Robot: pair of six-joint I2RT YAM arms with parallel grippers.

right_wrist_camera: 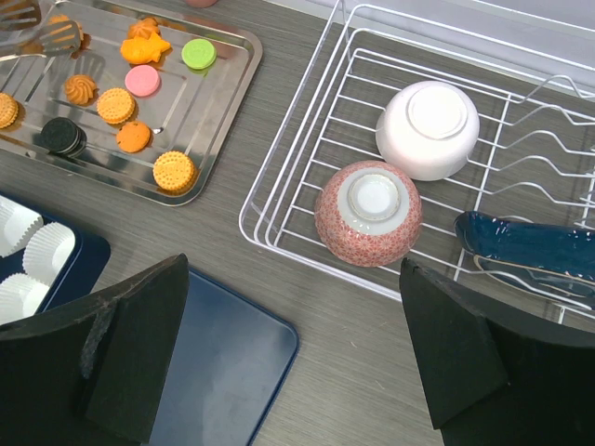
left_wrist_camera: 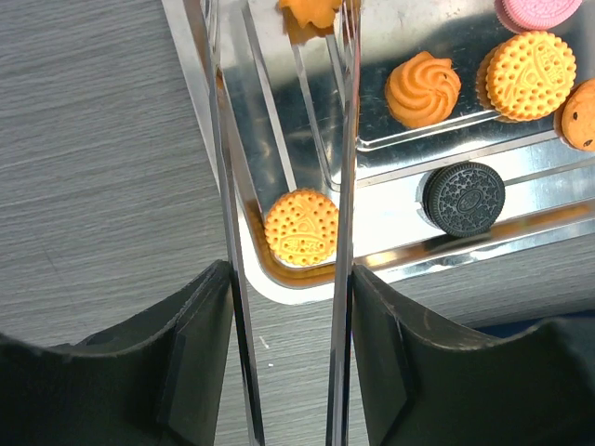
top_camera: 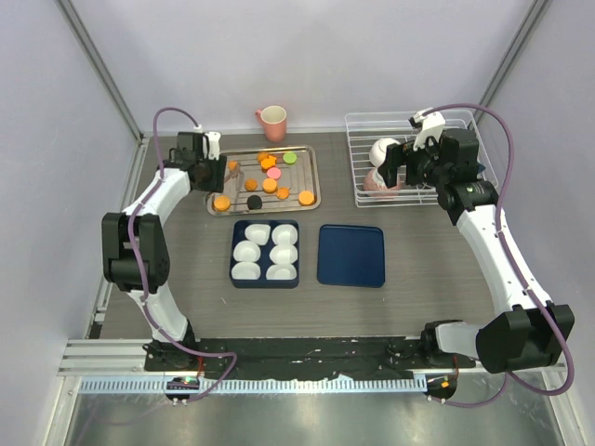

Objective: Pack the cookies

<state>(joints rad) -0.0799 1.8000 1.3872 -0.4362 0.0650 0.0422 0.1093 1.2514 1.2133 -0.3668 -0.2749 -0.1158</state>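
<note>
left fingers [left_wrist_camera: 200, 358] clamped on tongs [left_wrist_camera: 223, 186] | orange cookie [left_wrist_camera: 300, 228] in tray [left_wrist_camera: 279, 290] near corner, dead ahead between blades | blades run lengthwise away from wrist | left arm nearer | right fingers [right_wrist_camera: 130, 353] spread wide, empty, over rack [top_camera: 351, 158]

The cookies [top_camera: 269, 185] are laid flat and spread apart on a metal tray [top_camera: 302, 172]. Most are orange: a dotted round one [left_wrist_camera: 300, 227] is set in a corner, with a swirled one [left_wrist_camera: 423, 88] nearby. A black sandwich cookie [left_wrist_camera: 465, 198], a pink one [right_wrist_camera: 142, 80] and a green one [right_wrist_camera: 198, 54] are also seen. One orange piece [right_wrist_camera: 144, 46] may be fish-shaped.
</note>
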